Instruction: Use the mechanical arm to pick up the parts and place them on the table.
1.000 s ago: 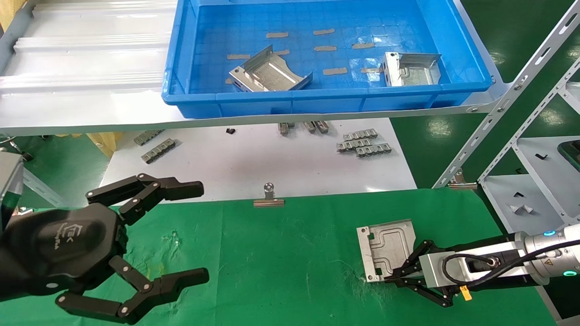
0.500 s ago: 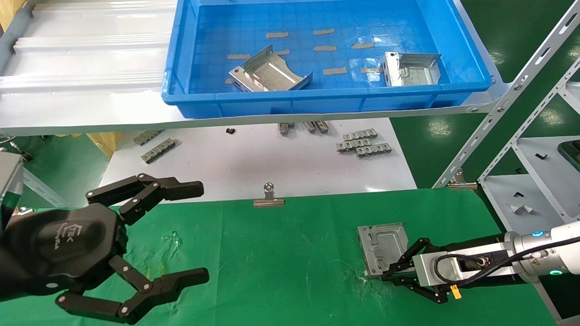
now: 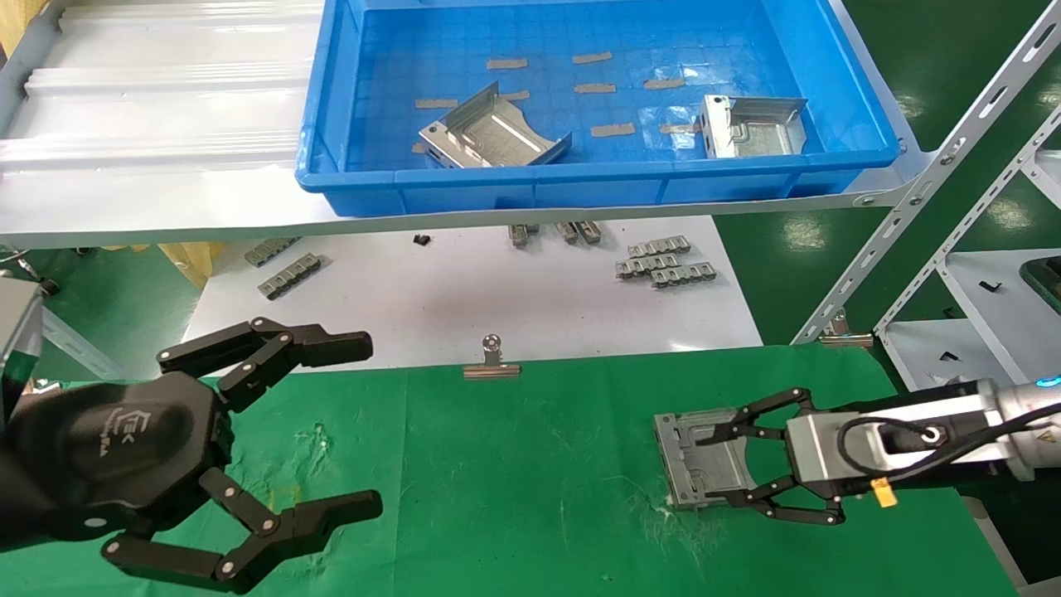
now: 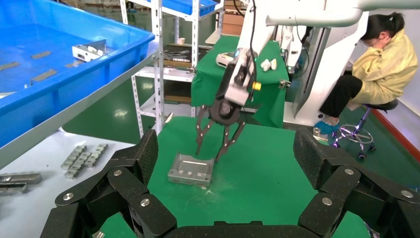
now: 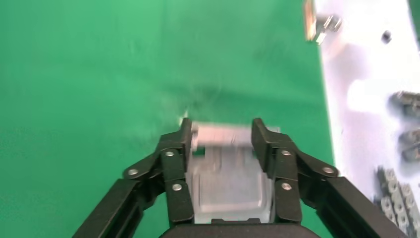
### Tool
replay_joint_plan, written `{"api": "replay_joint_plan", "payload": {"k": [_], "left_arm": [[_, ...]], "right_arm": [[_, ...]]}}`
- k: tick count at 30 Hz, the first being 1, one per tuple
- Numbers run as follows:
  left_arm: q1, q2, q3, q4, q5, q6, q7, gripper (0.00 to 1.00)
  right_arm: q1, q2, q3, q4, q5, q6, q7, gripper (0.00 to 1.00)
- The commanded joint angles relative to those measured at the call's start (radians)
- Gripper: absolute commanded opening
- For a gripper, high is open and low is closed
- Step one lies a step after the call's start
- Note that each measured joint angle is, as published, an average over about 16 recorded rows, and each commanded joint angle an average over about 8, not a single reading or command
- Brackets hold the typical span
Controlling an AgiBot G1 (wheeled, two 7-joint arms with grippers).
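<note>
A: At the lower right of the head view, which part lies on the table?

B: One silver stamped sheet-metal tray (image 3: 704, 458) lies flat on the green felt table (image 3: 514, 464), side walls up. The right gripper (image 3: 721, 468) straddles it with fingers spread wide: one fingertip (image 3: 714, 436) over the tray's embossed centre, the other at its near edge. The tray sits on the felt, apparently released. In the left wrist view the same tray (image 4: 191, 169) rests below that gripper (image 4: 212, 150), whose fingers hang apart above it.

A: And the other parts?

B: Two more trays stay in the blue plastic bin (image 3: 348, 116) at the upper centre: one tilted near the middle (image 3: 489, 133), one toward the right end (image 3: 750, 124).

A: The left gripper?

B: Lower left of the frame, the left gripper (image 3: 356, 423) hovers above the felt, fingers wide apart, holding nothing.

A: What surrounds them?

B: A white sheet (image 3: 464, 298) behind the felt carries grey notched clip strips (image 3: 663, 261); a binder clip (image 3: 492, 361) sits at the felt's far edge.
</note>
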Motion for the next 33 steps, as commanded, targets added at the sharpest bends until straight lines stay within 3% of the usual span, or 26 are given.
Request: {"api": "replay_joint_plan", "payload": {"k": [1, 10, 20, 33], "left_arm": [[0.000, 0.000, 0.000, 0.000, 0.000, 0.000, 0.000, 1.00], [0.000, 0.000, 0.000, 0.000, 0.000, 0.000, 0.000, 1.00], [0.000, 0.000, 0.000, 0.000, 0.000, 0.000, 0.000, 1.00], [0.000, 0.000, 0.000, 0.000, 0.000, 0.000, 0.000, 1.00]], "right_arm": [[0.011, 0.011, 0.015, 0.002, 0.032, -0.037, 0.021, 1.00], [-0.009, 0.024, 0.047, 0.014, 0.149, -0.083, 0.109, 1.00], [-0.014, 0.023, 0.051, 0.023, 0.129, -0.074, 0.102, 1.00], [-0.126, 0.059, 0.194, 0.189, 0.171, -0.055, 0.254, 1.00]]}}
